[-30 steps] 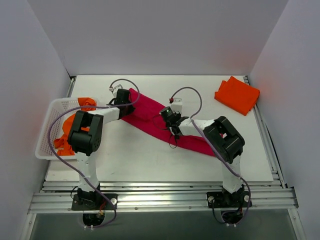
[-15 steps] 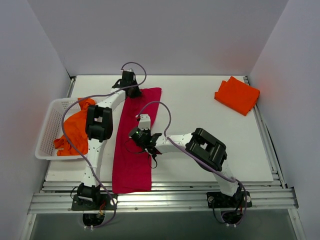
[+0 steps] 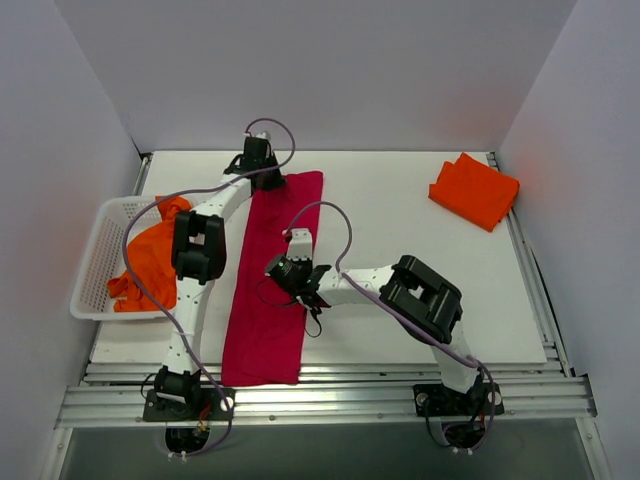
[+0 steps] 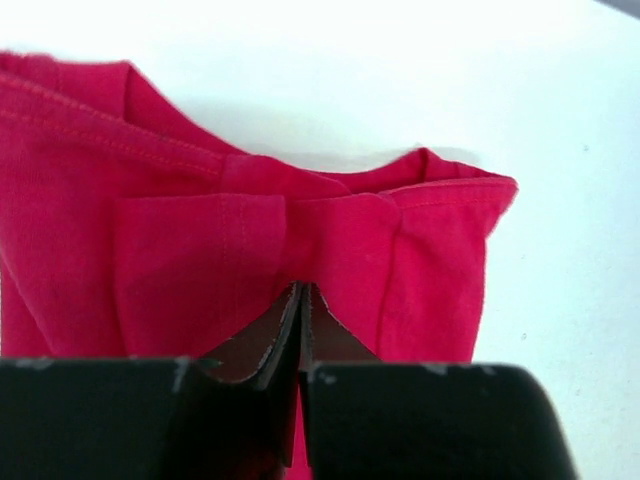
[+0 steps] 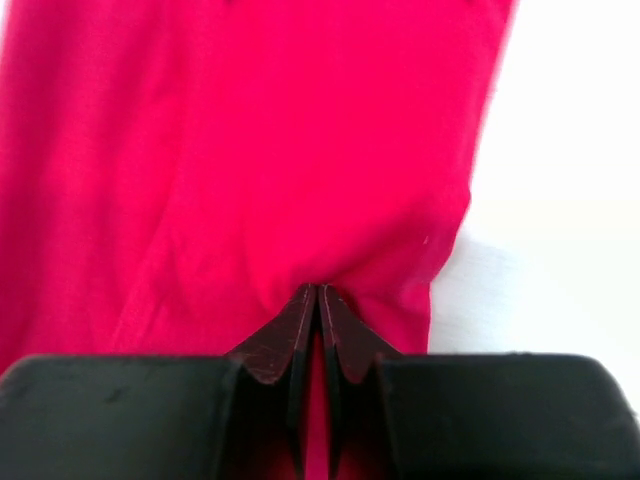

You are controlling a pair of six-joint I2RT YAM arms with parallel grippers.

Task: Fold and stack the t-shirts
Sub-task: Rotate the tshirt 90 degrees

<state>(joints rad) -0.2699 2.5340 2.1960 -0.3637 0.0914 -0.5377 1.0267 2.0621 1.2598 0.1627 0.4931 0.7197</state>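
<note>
The crimson t-shirt (image 3: 265, 330) lies as a long narrow strip from the back of the table to its near edge. My left gripper (image 3: 266, 181) is at the strip's far left corner. In the left wrist view it (image 4: 302, 291) is shut on a bunched fold of the crimson cloth (image 4: 200, 250). My right gripper (image 3: 305, 294) is at the strip's right edge, about midway. In the right wrist view it (image 5: 317, 291) is shut on a pinch of the cloth (image 5: 250, 150). An orange t-shirt (image 3: 475, 188) lies folded at the back right. Another orange t-shirt (image 3: 150, 255) is crumpled in the basket.
A white mesh basket (image 3: 95, 245) stands at the table's left edge, beside the left arm. White walls close in the back and both sides. A metal rail (image 3: 320, 395) runs along the near edge, where the strip's end reaches.
A second ago the crimson t-shirt stretched diagonally across the table. Both grippers have swung it into a lengthwise strip, the left moving back and the right coming left and nearer.
</note>
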